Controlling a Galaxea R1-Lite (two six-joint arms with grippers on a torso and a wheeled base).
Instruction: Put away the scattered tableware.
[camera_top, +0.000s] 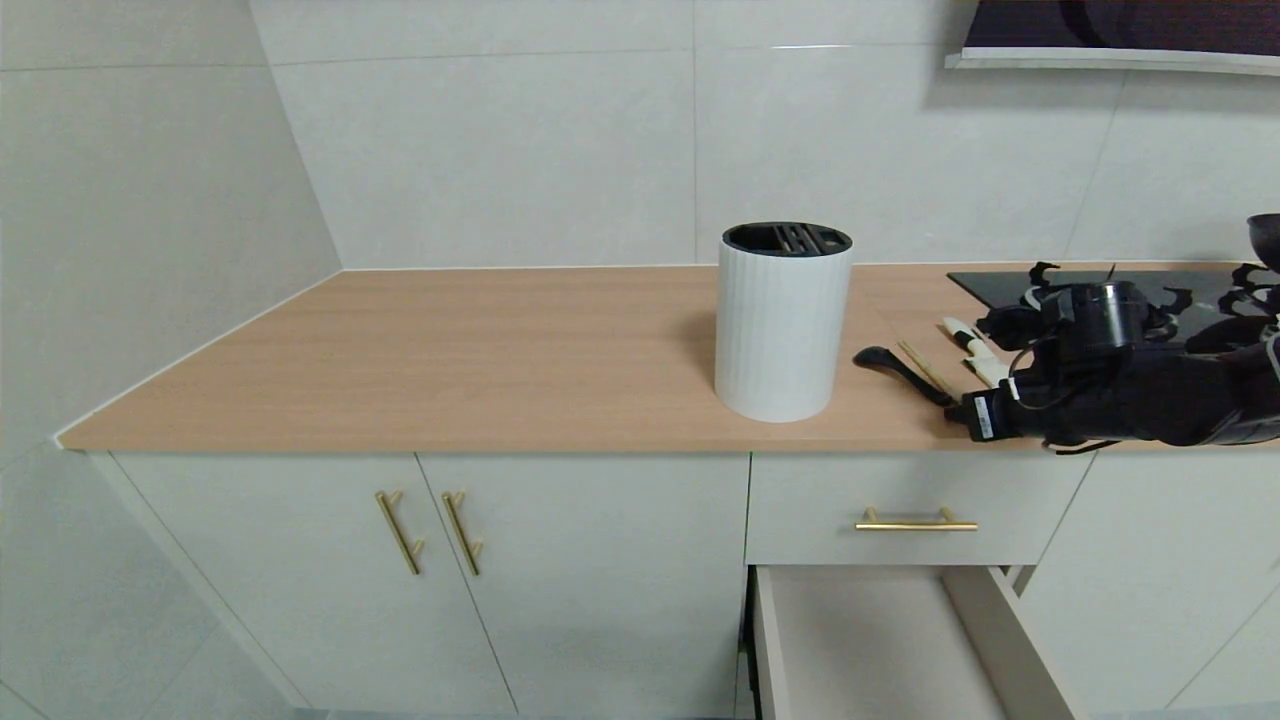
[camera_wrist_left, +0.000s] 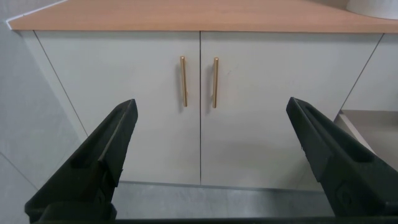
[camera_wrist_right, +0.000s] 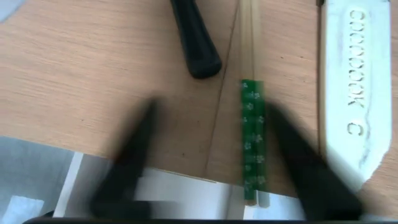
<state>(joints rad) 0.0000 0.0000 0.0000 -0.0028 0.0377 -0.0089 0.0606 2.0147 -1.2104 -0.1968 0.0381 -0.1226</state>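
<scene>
- The chopsticks (camera_wrist_right: 250, 118) lie on the table (camera_top: 450, 370) to the right of the white holder (camera_top: 783, 330). A black spoon (camera_top: 895, 368) lies on the holder's side of them and a white-handled knife (camera_top: 968, 348) on the far side. The three pieces are near one another and apart from the holder.
- The right tool (camera_wrist_right: 211, 107) hangs over the chopsticks' green-patterned end, about half open with a finger on each side, pinching nothing.
- The left tool (camera_wrist_left: 211, 107) is spread wide and empty. It sits low, facing the cabinet doors (camera_wrist_left: 199, 143) below and left of the holder.
- The chopsticks look light, thin, stiff and smooth. As a loose pair they will likely roll or split, so a square pinch across both near the patterned end seems best.
- They lie flat, so the fingers must come right down to the table, and the spoon's handle just beside them could get nudged.
- Their near ends seem to reach the table's front edge. That gives the fingers room underneath, but a slip could drop them toward the open drawer (camera_top: 870, 640) below and right of the holder.
- The holder's black top has narrow slots, so the chopsticks need to go in upright. The room above it is open, and the stove top (camera_top: 1050, 285) lies farther right.
</scene>
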